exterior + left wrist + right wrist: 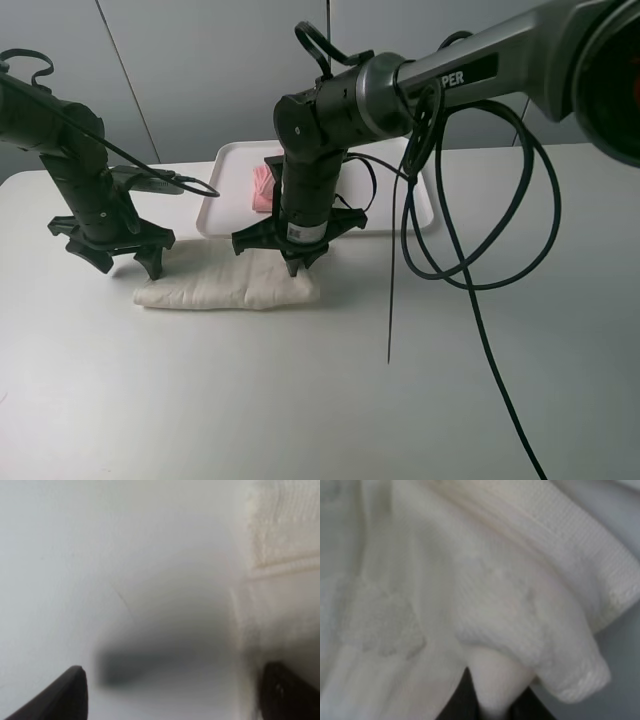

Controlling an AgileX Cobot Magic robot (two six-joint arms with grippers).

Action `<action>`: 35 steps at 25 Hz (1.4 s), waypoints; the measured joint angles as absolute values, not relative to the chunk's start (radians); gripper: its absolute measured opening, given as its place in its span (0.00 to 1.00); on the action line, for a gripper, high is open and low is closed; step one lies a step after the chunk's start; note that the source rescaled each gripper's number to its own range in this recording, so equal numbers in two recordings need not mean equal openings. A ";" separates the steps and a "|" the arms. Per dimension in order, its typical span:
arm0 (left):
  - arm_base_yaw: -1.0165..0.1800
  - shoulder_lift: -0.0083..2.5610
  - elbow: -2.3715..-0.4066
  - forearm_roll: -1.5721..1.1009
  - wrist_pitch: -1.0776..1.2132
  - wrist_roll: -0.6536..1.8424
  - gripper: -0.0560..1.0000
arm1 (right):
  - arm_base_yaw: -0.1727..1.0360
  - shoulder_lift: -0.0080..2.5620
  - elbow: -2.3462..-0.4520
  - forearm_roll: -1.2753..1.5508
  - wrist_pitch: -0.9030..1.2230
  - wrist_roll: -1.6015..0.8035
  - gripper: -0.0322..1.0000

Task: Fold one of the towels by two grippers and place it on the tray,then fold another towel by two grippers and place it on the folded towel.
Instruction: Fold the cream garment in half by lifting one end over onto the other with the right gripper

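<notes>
A cream towel (230, 285) lies folded in a long strip on the table, in front of the white tray (222, 215). A pink towel (262, 188) lies on the tray. My left gripper (126, 263) is down at the strip's left end with its jaws wide apart. In the left wrist view the left gripper (175, 695) stands over bare table, and the towel's edge (285, 555) lies by one finger. My right gripper (294, 262) is down on the strip's right end. In the right wrist view the right gripper (492, 700) pinches a fold of the cream towel (485, 590).
The white table (500, 380) spreads out in front and to the right. A black cable (470, 285) loops down from the right arm over the table's right side. The tray's middle lies behind the right arm.
</notes>
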State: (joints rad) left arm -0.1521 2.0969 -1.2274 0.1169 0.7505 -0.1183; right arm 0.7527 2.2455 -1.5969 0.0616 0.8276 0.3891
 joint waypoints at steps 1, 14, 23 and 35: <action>-0.152 2.097 -1.227 0.117 0.751 -0.118 0.91 | 0.753 2.227 -1.597 0.065 0.824 0.387 0.08; -0.152 2.097 -1.227 0.117 0.751 -0.118 0.91 | 0.749 2.198 -1.597 0.447 0.758 0.172 0.08; -0.152 2.097 -1.227 0.117 0.753 -0.120 0.91 | 0.749 2.298 -1.597 0.810 0.596 0.020 0.08; -0.152 2.097 -1.229 0.117 0.755 -0.120 0.91 | 0.749 2.342 -1.592 1.202 0.506 -0.253 0.08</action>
State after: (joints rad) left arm -0.1521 2.0969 -1.2292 0.1169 0.7553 -0.1202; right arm 0.7491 2.3416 -1.5922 1.2018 0.5060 -0.2530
